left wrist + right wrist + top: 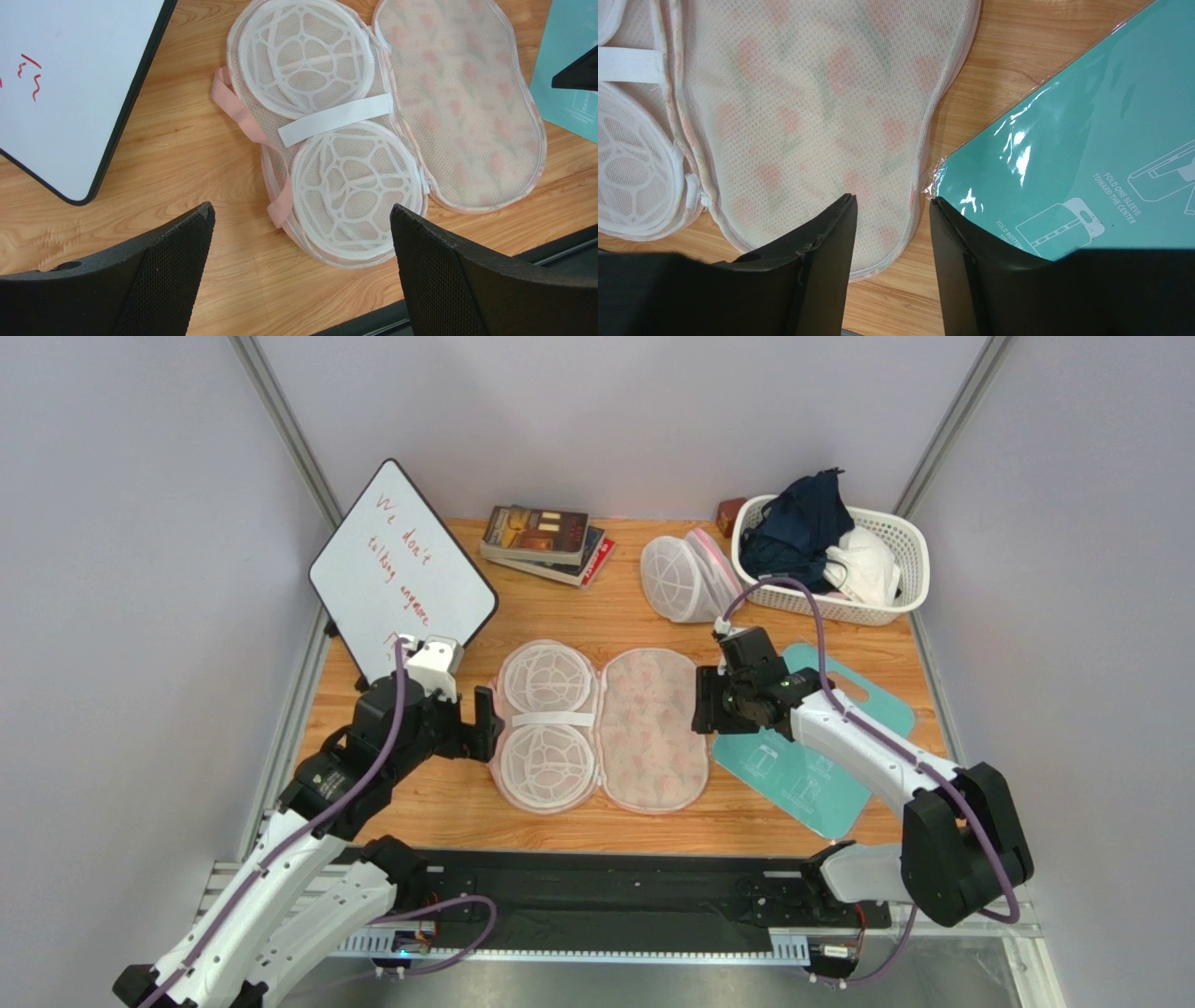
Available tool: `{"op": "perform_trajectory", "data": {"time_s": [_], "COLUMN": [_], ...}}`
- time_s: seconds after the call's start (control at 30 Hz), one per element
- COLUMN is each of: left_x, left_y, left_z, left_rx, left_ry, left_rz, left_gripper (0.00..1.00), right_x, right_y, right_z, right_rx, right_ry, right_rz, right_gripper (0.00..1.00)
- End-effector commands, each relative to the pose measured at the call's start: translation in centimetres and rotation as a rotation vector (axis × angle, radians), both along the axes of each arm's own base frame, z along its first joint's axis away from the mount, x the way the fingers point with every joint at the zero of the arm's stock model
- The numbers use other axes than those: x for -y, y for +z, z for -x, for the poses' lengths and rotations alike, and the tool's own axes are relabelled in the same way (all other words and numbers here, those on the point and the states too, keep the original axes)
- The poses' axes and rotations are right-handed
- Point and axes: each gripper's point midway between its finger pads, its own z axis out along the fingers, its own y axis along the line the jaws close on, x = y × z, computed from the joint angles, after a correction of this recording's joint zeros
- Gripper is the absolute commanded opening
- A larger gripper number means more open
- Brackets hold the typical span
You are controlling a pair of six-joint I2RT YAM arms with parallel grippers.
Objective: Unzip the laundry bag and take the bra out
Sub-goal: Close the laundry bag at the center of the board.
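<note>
Three grey walls (631, 406) — wooden table (449, 819) bears the laundry bag (652, 728), seemingly unzipped.

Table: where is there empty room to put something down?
Bare wood lies in front of the laundry bag, up to the black rail, and behind it, between the whiteboard and the books. The far right is crowded: basket, mesh dome bag and teal board sit close together, and the teal board almost touches the bag's right edge.

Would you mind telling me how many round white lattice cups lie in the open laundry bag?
2. One cup sits at the far end of the laundry bag's left half, the other at the near end, a strap between them. None seems hidden.
</note>
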Motion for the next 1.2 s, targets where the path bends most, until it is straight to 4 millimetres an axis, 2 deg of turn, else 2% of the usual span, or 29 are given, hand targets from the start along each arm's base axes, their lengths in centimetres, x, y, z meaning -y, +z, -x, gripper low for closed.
{"op": "perform_trajectory", "data": {"time_s": [0.0, 0.17, 0.47, 0.6, 0.7, 0.73, 0.8, 0.87, 0.97, 1.17], "left_x": [0.1, 0.1, 0.1, 0.2, 0.2, 0.2, 0.2, 0.2, 0.2, 0.1], "left_y": [0.6, 0.6, 0.4, 0.5, 0.5, 0.5, 0.5, 0.5, 0.6, 0.8], "left_z": [-0.1, -0.1, -0.1, -0.1, -0.1, -0.1, -0.1, -0.1, -0.1, 0.0], "left_rx": [0.019, 0.018, 0.013, 0.014, 0.015, 0.015, 0.014, 0.016, 0.019, 0.026], "left_ry": [-0.001, 0.001, -0.001, -0.003, -0.005, -0.006, -0.006, -0.004, -0.006, -0.005], "left_rz": [0.021, 0.021, 0.019, 0.017, 0.019, 0.018, 0.017, 0.017, 0.020, 0.025], "left_gripper": [1.00, 1.00, 1.00, 1.00, 1.00, 1.00, 1.00, 1.00, 1.00, 1.00], "right_x": [-0.7, -0.7, -1.1, -1.0, -0.9, -0.8, -0.5, -0.2, 1.3, 3.7], "right_y": [-0.6, -3.2, -5.2, -5.8, -6.1, -6.1, -5.8, -4.6, -3.0, 1.5], "right_z": [-1.4, -0.9, -1.2, -0.9, -0.7, -0.7, -0.6, -1.3, -1.6, -2.6], "right_rx": [0.031, -0.025, -0.060, -0.078, -0.090, -0.088, -0.092, -0.065, -0.038, 0.035], "right_ry": [-0.007, 0.003, 0.012, 0.024, 0.028, 0.027, 0.030, 0.030, 0.015, -0.006], "right_rz": [-0.015, 0.005, 0.010, 0.020, 0.030, 0.036, 0.054, 0.078, 0.152, 0.272], "right_gripper": [0.46, 0.45, 0.41, 0.33, 0.24, 0.18, 0.11, 0.01, 0.00, 0.00]}}
